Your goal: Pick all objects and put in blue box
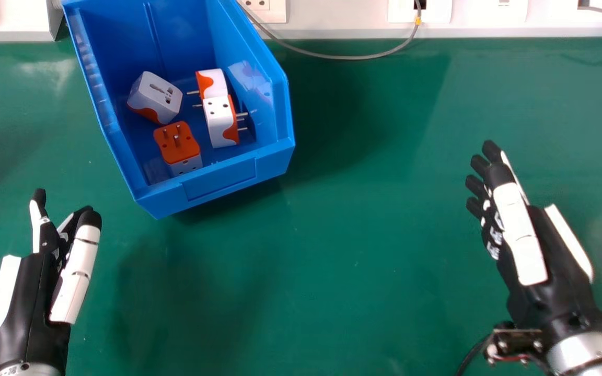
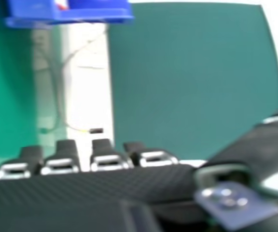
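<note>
Four white-and-orange plug adapters (image 1: 221,122) lie inside the blue box (image 1: 217,180), which sits toward the far edge of the green surface (image 1: 353,250). The picking looks finished, with nothing apparent left to gather. Near the surface's left side, the left hand (image 1: 32,292) has its fingers extended and holds nothing; the right hand (image 1: 520,235), off to the right, has loosely straight fingers, also unladen.

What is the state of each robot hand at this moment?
Left hand: open, holding nothing, over the table's left side.
Right hand: open, fingers extended, holding nothing, to the right of the blue box.
</note>
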### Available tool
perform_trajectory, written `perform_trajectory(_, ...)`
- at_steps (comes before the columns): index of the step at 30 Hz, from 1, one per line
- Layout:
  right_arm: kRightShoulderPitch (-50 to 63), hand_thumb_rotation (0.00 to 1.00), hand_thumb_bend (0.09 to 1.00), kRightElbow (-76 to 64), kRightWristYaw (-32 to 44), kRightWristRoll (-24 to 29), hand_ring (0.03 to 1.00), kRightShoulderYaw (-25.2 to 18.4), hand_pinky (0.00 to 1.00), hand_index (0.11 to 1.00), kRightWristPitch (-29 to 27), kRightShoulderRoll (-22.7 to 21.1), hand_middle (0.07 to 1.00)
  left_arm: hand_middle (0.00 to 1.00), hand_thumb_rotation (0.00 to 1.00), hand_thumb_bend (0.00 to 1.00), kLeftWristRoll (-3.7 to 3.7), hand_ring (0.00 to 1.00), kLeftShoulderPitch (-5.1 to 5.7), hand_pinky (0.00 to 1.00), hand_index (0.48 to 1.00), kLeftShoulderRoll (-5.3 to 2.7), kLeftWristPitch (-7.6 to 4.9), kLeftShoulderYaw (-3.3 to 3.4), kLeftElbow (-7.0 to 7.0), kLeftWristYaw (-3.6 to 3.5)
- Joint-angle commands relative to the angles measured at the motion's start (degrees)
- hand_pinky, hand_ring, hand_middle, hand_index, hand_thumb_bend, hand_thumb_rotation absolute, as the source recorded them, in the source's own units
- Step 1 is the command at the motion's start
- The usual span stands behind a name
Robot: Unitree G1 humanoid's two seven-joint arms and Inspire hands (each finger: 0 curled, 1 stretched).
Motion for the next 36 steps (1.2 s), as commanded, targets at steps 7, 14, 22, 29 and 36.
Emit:
perform_trajectory(7,0.91,1.00,0.375,0.11,1.17,0.00,1.000,-0.86,1.00,1.000,-1.84,0.25,1.000,0.89,0.88,0.43,-3.44,0.91,2.36,0.83,0.907,-0.64,-5.04,0.70,-2.71,-2.18)
perform_trajectory(14,1.30,1.00,0.352,0.04,0.32,-1.18,1.000,-0.23,1.00,1.000,-4.29,1.77,1.000,0.88,0.83,0.34,-4.41,0.88,2.50,0.82,0.899,-0.44,-8.28,0.98,-0.87,-3.14)
perform_trajectory(22,1.17,1.00,0.335,0.82,0.24,-2.40,1.000,0.30,1.00,1.000,-7.07,1.84,1.000,0.88,0.81,0.35,-5.58,0.88,1.76,0.81,0.898,0.02,-10.24,1.94,-0.06,-4.39)
perform_trajectory(29,0.30,1.00,0.326,1.39,-0.04,-3.83,1.000,0.17,1.00,1.000,-8.46,1.73,1.000,0.87,0.79,0.36,-5.13,0.87,1.20,0.80,0.896,-0.39,-10.24,1.03,0.66,-4.49)
perform_trajectory(36,-1.20,1.00,0.307,2.77,-0.43,-5.05,1.000,0.10,1.00,1.000,-9.29,1.73,1.000,0.86,0.75,0.36,-4.84,0.87,0.35,0.79,0.881,-0.33,-10.16,1.09,1.55,-4.20)
